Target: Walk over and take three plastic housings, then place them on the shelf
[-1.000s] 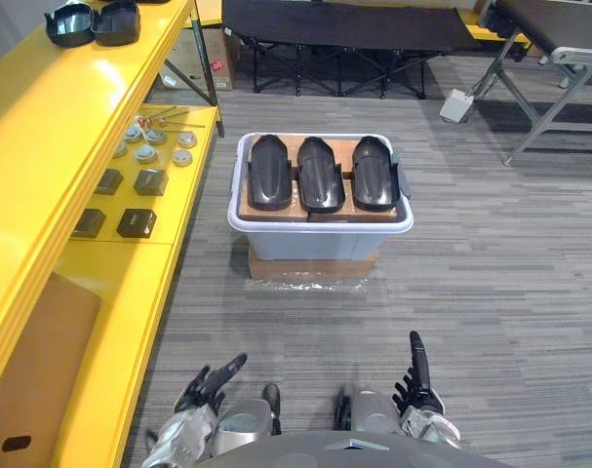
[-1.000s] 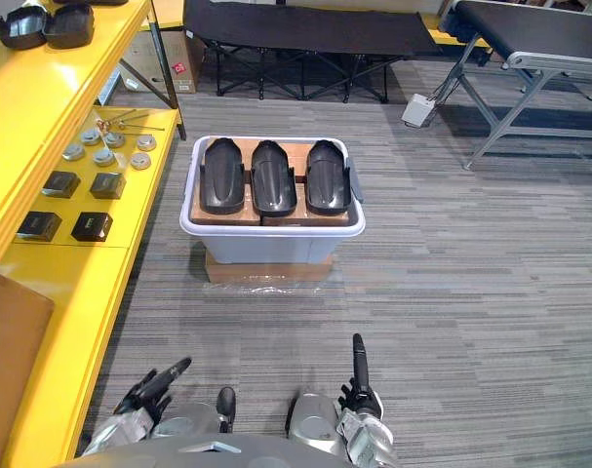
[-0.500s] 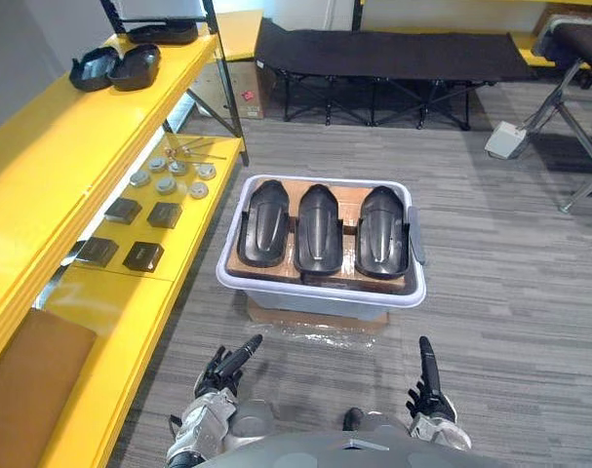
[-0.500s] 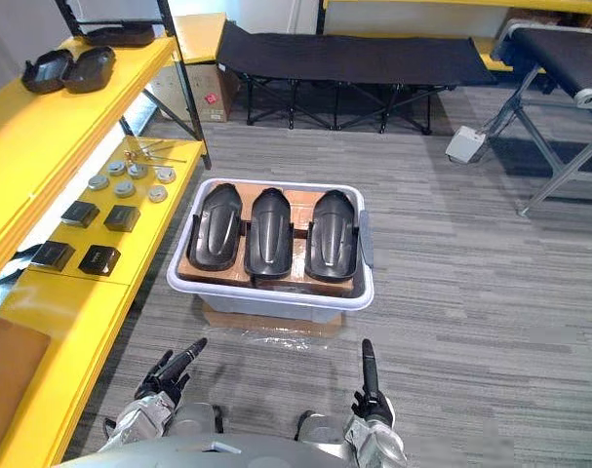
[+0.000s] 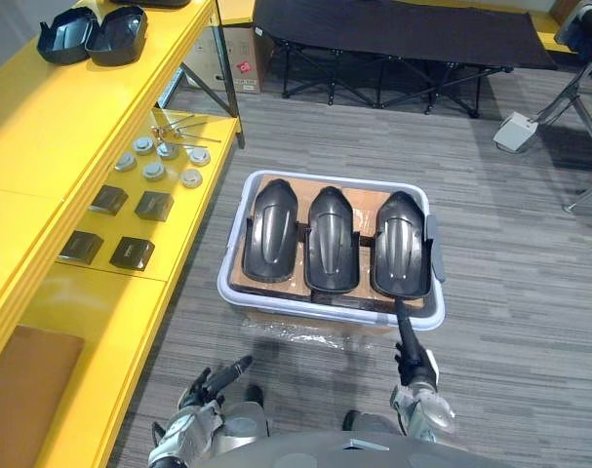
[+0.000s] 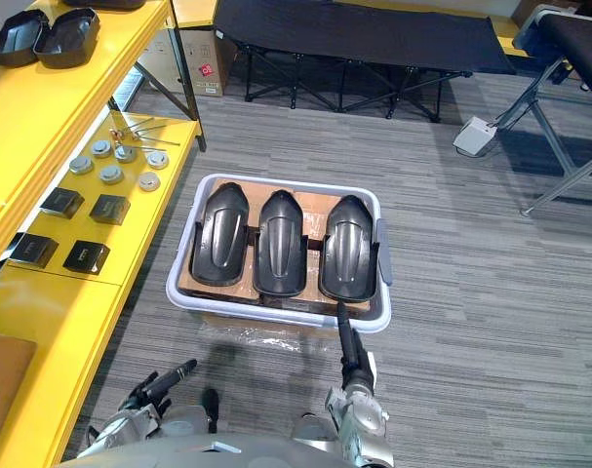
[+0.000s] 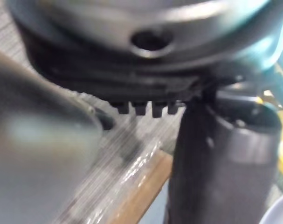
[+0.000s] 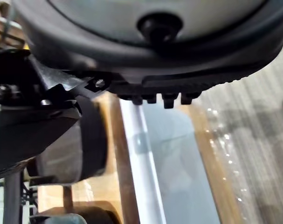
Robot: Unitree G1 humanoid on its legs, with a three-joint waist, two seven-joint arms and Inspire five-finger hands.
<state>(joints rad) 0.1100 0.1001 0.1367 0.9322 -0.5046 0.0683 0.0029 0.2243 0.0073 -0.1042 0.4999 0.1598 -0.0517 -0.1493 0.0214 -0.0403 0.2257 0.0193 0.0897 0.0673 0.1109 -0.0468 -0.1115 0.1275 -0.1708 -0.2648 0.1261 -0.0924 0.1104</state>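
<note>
Housings (image 5: 332, 239) lie in a row atop the bin (image 5: 233, 290), easy to lift; left hand (image 5: 200, 394) and right hand (image 5: 414, 368) (fingers extended, empty) hover near.

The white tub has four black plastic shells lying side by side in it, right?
Not four, three. The left eye view shows three black plastic shells lying side by side in the white tub.

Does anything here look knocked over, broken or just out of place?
Nothing stands out. The three black housings lie neatly side by side in the white bin, none visibly tipped or cracked, and the small parts on the yellow shelf sit in tidy groups.
</note>
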